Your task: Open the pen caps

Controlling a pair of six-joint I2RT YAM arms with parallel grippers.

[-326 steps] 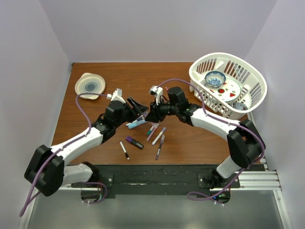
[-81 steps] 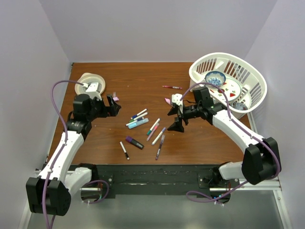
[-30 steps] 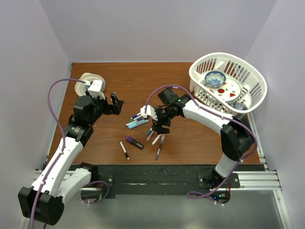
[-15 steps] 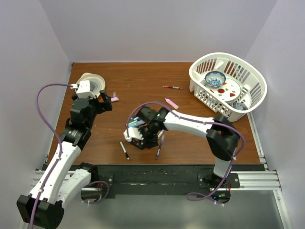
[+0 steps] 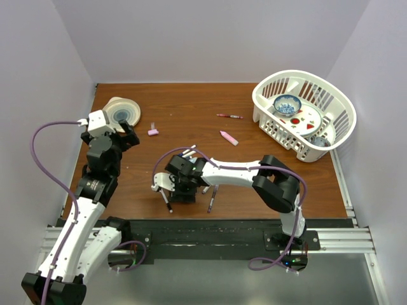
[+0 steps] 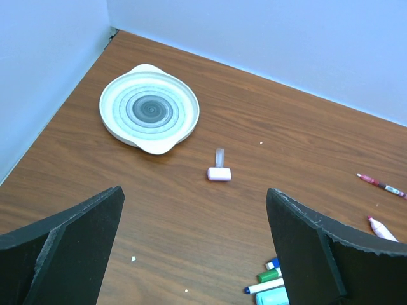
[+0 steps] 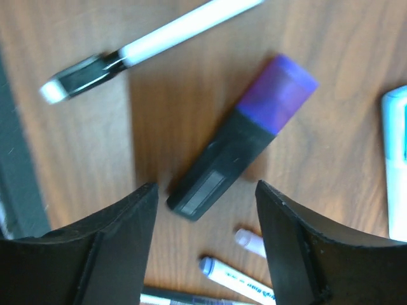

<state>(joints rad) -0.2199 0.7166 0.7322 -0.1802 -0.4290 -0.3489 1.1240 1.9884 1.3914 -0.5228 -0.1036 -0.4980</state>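
Right end effector (image 7: 205, 190): fingers apart, poised over black plastic highlighter (image 7: 222, 165), its stubby purple cap (image 7: 278, 94) fitted. Left end effector (image 6: 194, 194): fingers apart, empty, well apart from that highlighter.

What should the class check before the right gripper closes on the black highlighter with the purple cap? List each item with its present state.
1. Right gripper open: ok, jaws spread wide.
2. Black highlighter with purple cap between its fingers: ok, the barrel sits centred in the wrist view.
3. Purple cap seated and outside the grip zone: ok.
4. White pen with black end apart from the highlighter: ok.
5. Gripper low enough to grasp: cannot tell.
6. Left gripper open and empty: ok. Close enough to pull the cap: not ok, it hangs near the round white plate.
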